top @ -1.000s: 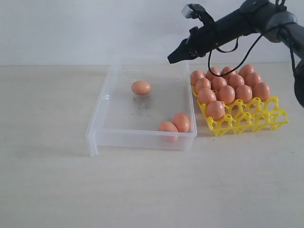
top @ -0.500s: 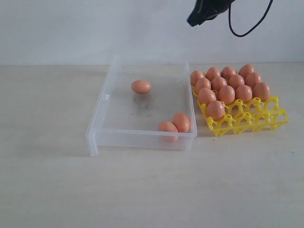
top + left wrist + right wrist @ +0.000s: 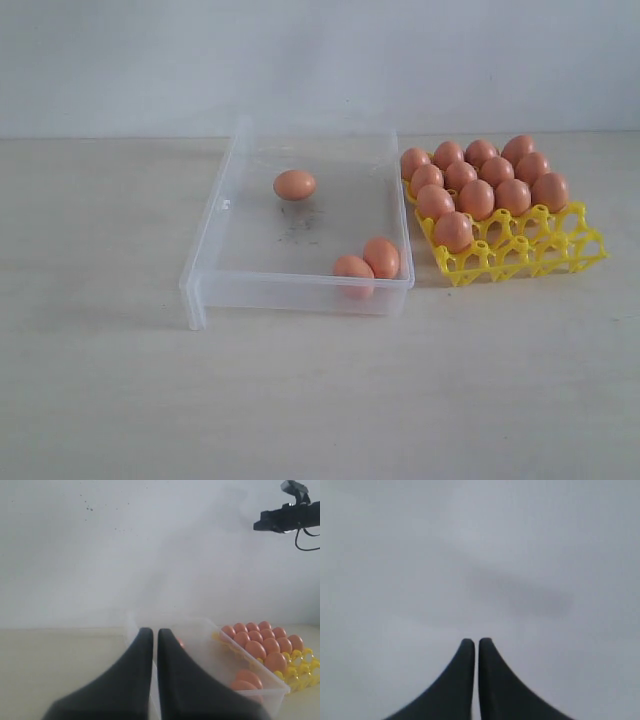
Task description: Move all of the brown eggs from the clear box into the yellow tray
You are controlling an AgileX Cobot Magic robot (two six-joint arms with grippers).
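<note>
Our right arm [image 3: 287, 517] is gone from the exterior view's upper right; three brown eggs [image 3: 295, 184] wait in the clear box [image 3: 215, 225]. Our left fingers [image 3: 140, 650] and right fingers [image 3: 462, 665] are closed, empty.

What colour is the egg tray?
The tray is bright yellow; the exterior view shows it best.

Three brown eggs [image 3: 295, 184] lie in the clear box [image 3: 300, 293]: one alone toward the back, two touching near its front right corner. The rest sit in the yellow tray [image 3: 520, 255] just beside it.
</note>
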